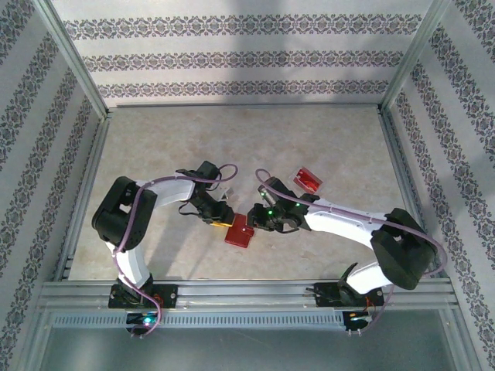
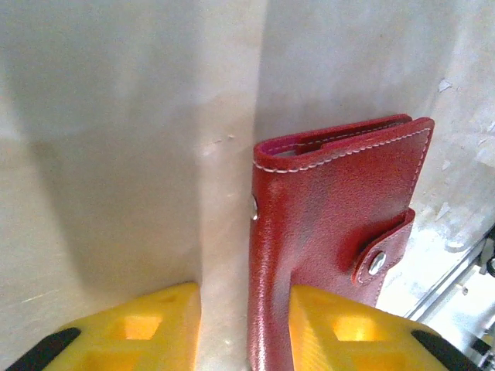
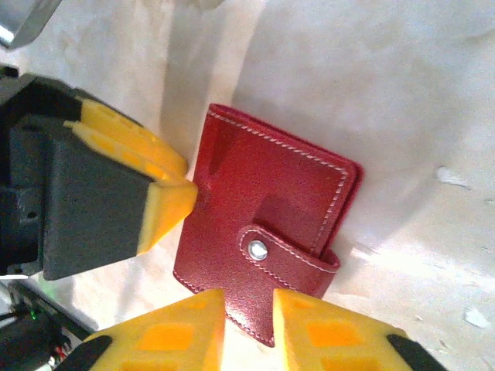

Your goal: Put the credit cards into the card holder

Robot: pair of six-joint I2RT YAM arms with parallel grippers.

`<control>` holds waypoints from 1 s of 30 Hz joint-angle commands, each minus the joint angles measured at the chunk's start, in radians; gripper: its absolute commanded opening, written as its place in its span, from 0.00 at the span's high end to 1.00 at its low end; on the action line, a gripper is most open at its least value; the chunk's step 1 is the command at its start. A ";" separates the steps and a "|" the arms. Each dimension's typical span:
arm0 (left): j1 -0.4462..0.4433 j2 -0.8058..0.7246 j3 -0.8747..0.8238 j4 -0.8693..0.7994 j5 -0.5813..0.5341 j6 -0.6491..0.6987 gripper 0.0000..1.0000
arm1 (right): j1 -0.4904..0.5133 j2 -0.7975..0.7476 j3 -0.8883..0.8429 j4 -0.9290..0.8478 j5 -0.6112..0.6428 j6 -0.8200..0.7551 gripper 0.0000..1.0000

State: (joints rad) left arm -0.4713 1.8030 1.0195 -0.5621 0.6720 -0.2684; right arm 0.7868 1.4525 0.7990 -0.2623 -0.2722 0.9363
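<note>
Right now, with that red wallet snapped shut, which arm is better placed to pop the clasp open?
The right, probably. The right gripper, open, sits just beside the clasp tab of the card holder. The left gripper sits at the opposite, folded edge, better for steadying.

Card holder shown in grained, slightly glossy red leather, edged with white stitching and fitted with a shiny metal snap; table seen pale, matt, scuffed.

A lab robot cell is showing here: aluminium framing is enclosing a beige tabletop, patterned wallpaper panels are standing left, right and far, and two arms are sitting bolted to the near rail.
</note>
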 commanded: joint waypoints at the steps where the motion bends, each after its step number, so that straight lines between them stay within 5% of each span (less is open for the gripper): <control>1: -0.005 -0.067 0.000 -0.038 -0.037 0.024 0.60 | -0.011 -0.001 -0.001 -0.108 0.046 -0.013 0.71; 7: 0.017 -0.190 -0.030 -0.026 -0.091 0.124 0.43 | -0.020 0.038 -0.053 -0.008 0.025 0.026 0.63; 11: 0.053 -0.267 -0.062 -0.014 -0.130 0.201 0.21 | -0.028 0.107 -0.024 0.039 -0.002 0.026 0.61; 19: 0.143 -0.381 -0.116 0.019 -0.255 0.300 0.00 | -0.032 0.226 0.068 0.063 -0.034 0.000 0.62; 30: 0.283 -0.503 -0.184 0.134 -0.322 0.405 0.00 | -0.040 0.282 0.158 0.044 -0.045 -0.052 0.72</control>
State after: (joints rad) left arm -0.2058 1.3422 0.8589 -0.4927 0.3752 0.0635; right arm 0.7544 1.7260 0.9287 -0.2298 -0.3077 0.9154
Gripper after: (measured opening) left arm 0.994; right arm 0.283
